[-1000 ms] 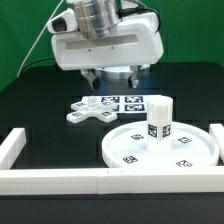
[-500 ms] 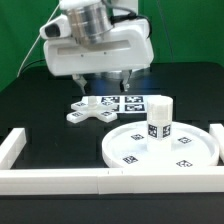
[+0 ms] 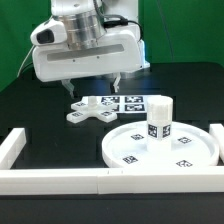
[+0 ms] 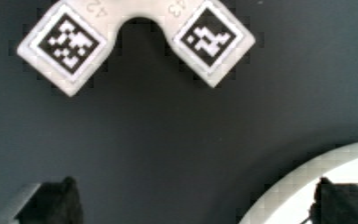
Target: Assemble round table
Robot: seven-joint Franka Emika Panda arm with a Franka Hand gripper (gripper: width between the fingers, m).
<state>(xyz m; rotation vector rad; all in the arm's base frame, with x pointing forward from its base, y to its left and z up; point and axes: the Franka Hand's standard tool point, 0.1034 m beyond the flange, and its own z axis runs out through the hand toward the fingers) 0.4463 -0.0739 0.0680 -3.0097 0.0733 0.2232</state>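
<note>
Hovering wide open and empty, my gripper (image 3: 92, 86) hangs over bare table near the cross-shaped base (image 3: 88, 113) on the surface (image 3: 40, 110). Toward the exterior view's right, the leg (image 3: 160, 118) stands upright on the round disc (image 3: 146, 150). I judge it light, rigid, slick plastic, best pinched across its sides.

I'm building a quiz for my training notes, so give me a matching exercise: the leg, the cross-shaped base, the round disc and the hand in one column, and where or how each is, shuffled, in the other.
Things
1. short leg
2. cross-shaped base
3. round disc
4. hand

Places or states
A. open, above the table, holding nothing
B. flat on the table, at the exterior view's right
C. upright on the disc
D. flat on the table beside the marker board

Pairs: 1-C, 2-D, 3-B, 4-A
</note>
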